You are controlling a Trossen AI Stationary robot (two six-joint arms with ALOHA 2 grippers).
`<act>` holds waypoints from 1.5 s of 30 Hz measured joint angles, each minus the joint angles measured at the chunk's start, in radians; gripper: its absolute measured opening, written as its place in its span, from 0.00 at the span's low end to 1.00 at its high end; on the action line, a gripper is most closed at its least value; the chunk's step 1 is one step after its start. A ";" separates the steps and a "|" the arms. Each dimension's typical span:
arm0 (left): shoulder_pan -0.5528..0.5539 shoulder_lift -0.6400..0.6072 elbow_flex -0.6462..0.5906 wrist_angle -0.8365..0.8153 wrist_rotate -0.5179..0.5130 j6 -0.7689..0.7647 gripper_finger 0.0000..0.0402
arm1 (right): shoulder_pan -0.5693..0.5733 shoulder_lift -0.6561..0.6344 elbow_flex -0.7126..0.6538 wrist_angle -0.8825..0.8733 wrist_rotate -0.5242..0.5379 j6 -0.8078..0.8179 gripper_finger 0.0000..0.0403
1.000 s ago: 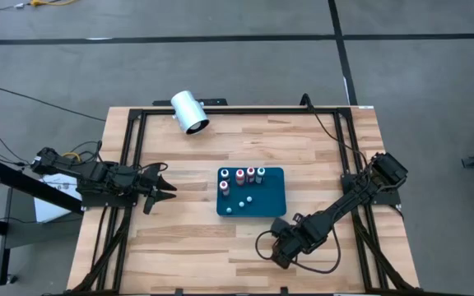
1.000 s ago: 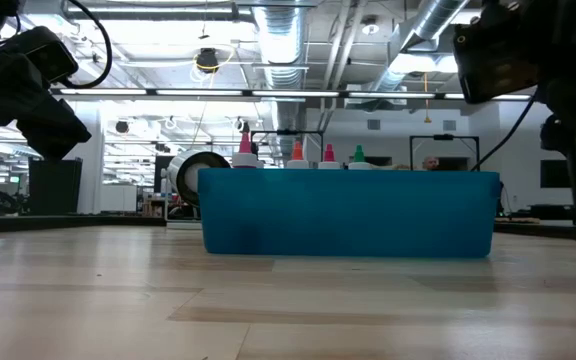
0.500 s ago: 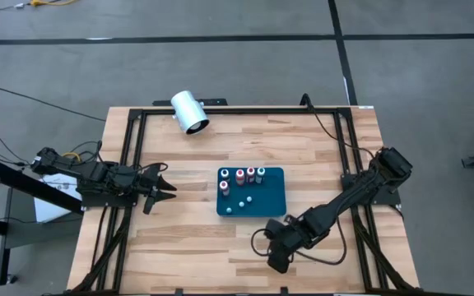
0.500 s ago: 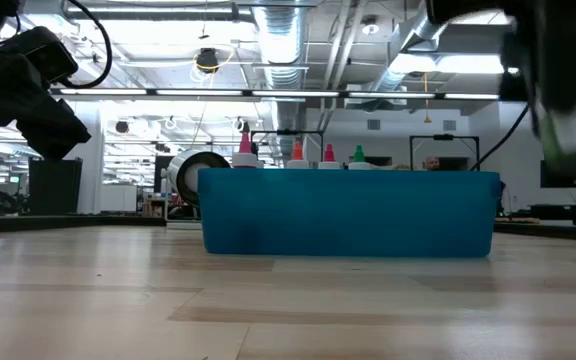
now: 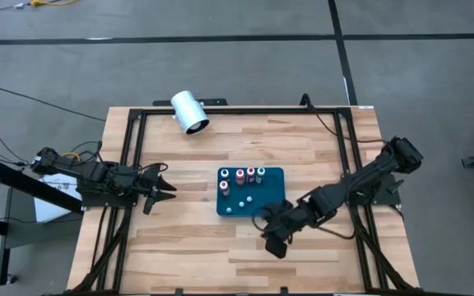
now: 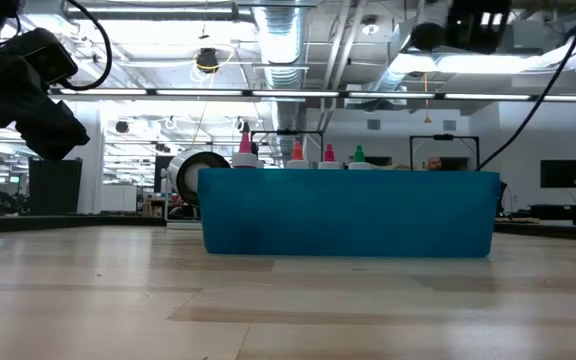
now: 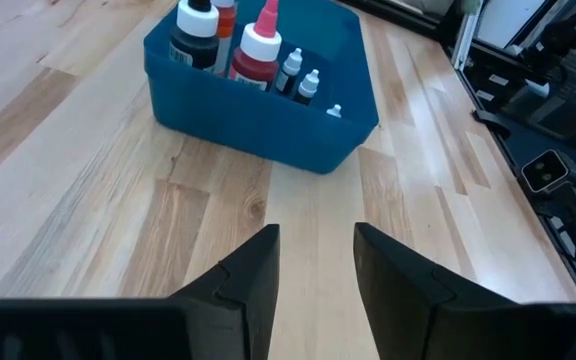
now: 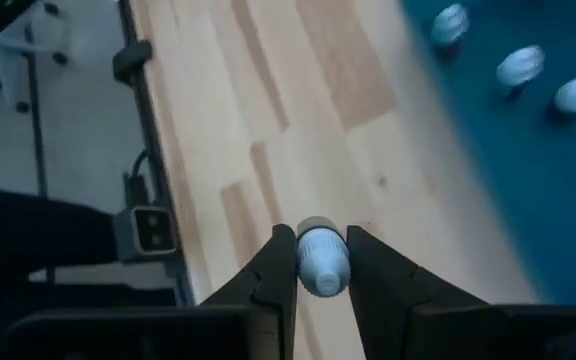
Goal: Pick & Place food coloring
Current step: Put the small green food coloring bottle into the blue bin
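The teal tray (image 5: 270,201) stands mid-table and holds several tiny food coloring bottles (image 5: 245,176), upright on its floor; their red, white and green caps (image 6: 297,152) show over its wall (image 6: 348,215). My right gripper (image 5: 271,243) hovers over the table just in front of the tray's near right corner, shut on one tiny white-capped bottle (image 8: 322,262). My left gripper (image 5: 166,189) waits left of the tray, open and empty; its view shows the tray (image 7: 258,110) ahead. My right gripper pinches the tiny bottle between its two fingers (image 8: 280,268), at their free ends, just below the white cap (image 8: 323,270). The fingers come from above, pointing down. The bottle is clear of the table, its cap end turned toward the wrist camera.
A big white cylinder (image 5: 190,112) lies on its side at the table's far left edge. Black frame rails (image 5: 130,164) run along the table's sides. Bare wood (image 5: 196,247) lies in front of and left of the tray.
My right gripper has risen from the near right of the table and gone toward the tray's near right corner, carrying the tiny bottle. In the low view it has gone up out of the picture. My left arm has kept still.
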 joint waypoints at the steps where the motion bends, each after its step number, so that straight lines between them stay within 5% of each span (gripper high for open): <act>1: 0.000 0.000 0.000 0.000 0.000 0.000 0.30 | -0.008 -0.011 0.000 -0.011 0.009 -0.005 0.16; 17: 0.000 0.000 0.000 -0.008 -0.001 0.012 0.30 | -0.165 -0.043 0.000 -0.040 0.019 -0.090 0.16; 25: 0.000 0.000 0.000 0.035 0.062 0.113 0.30 | -0.210 -0.043 0.000 -0.158 0.122 -0.079 0.16; 29: 0.000 0.000 0.000 0.112 0.128 0.178 0.30 | -0.225 -0.042 0.000 -0.181 0.128 -0.080 0.16; 45: 0.000 -0.010 0.000 0.221 0.098 0.242 0.30 | -0.229 0.028 -0.003 -0.247 0.205 -0.108 0.16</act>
